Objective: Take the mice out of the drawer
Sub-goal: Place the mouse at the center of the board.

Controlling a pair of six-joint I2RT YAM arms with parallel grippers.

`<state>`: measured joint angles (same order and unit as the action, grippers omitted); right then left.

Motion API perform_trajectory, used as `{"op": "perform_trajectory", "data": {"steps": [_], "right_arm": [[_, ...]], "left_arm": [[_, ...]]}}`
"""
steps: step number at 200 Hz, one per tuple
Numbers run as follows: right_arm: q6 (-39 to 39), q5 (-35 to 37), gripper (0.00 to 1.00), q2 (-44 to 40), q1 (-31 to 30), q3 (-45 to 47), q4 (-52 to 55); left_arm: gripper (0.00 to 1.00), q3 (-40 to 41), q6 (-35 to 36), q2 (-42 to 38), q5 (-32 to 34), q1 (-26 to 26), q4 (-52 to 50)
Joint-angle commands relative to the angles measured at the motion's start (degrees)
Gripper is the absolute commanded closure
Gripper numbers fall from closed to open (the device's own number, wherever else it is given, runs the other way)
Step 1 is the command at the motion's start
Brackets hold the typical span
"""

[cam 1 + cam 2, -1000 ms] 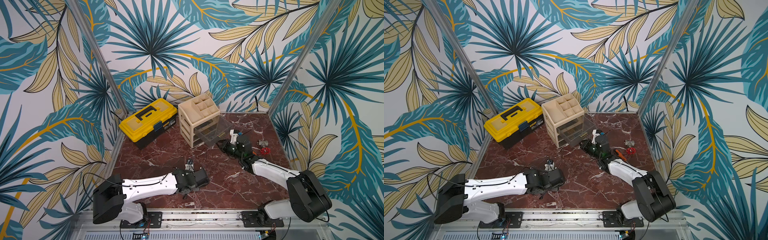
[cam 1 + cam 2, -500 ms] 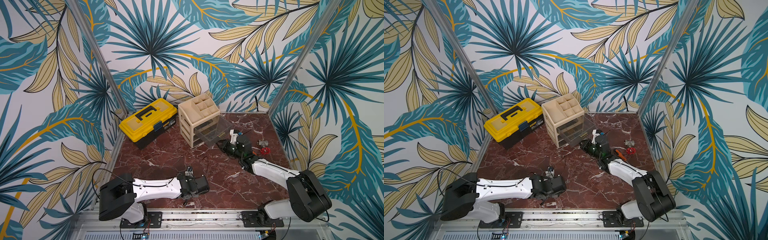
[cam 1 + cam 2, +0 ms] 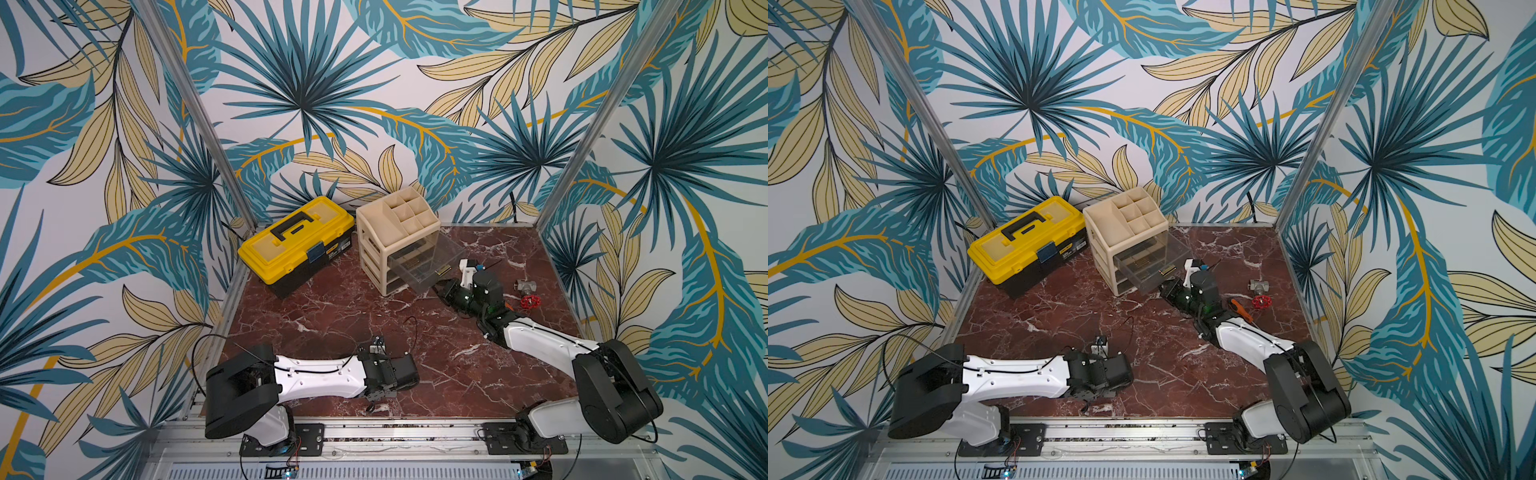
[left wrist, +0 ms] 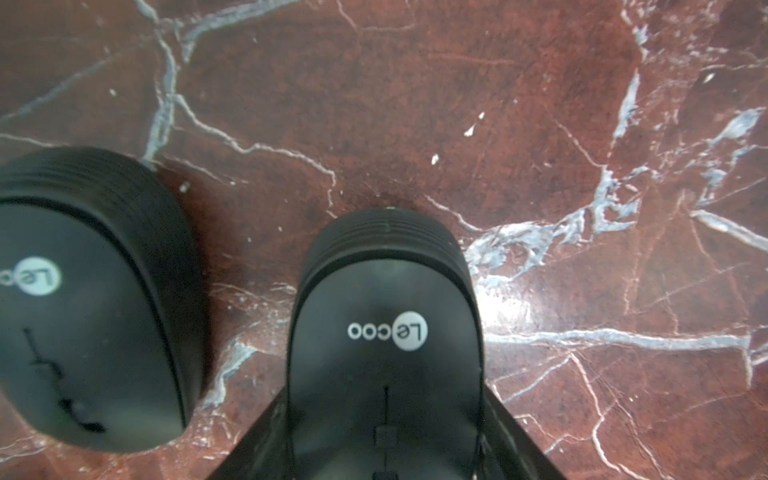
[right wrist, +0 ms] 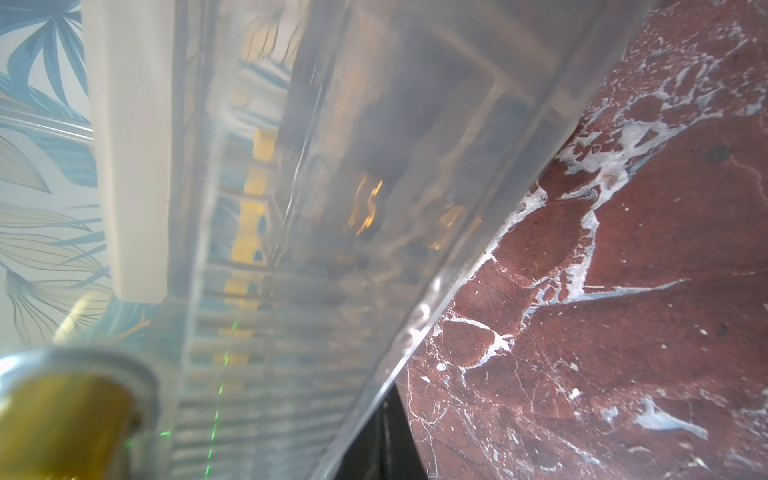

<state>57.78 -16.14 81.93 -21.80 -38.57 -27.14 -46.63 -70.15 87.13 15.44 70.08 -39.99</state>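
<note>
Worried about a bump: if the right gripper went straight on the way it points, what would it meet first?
Likely the clear drawer, right in front of the right gripper; whether they already touch is unclear.

Count so far. Mice in sight: 2, both on the table (image 4: pixel 540 124), first mouse (image 4: pixel 384 340) and second mouse (image 4: pixel 91 299) just beside it. Yellow toolbox (image 3: pixel 297 245): 1, back-left corner. Drawer organizer (image 3: pixel 395 220): 1, with 1 clear drawer (image 3: pixel 428 266) pulled out; its contents are too blurred to count. Red-wheel valve (image 3: pixel 528 301): 1, near right edge. Orange-handled tool (image 3: pixel 1241 309): 1.
</note>
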Motion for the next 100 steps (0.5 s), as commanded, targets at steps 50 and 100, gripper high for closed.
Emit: {"op": "perform_trajectory", "data": {"steps": [50, 100], "right_arm": [[-0.94, -0.04, 1.0, -0.19, -0.05, -0.26, -2.66], [-0.79, 0.17, 1.0, -0.25, -0.07, 0.49, -2.81]], "left_arm": [[0.24, -1.49, 0.07, -0.02, 1.77, 0.06, -3.06], [0.22, -6.26, 3.01, -3.5, 4.34, 0.03, -5.38]]}}
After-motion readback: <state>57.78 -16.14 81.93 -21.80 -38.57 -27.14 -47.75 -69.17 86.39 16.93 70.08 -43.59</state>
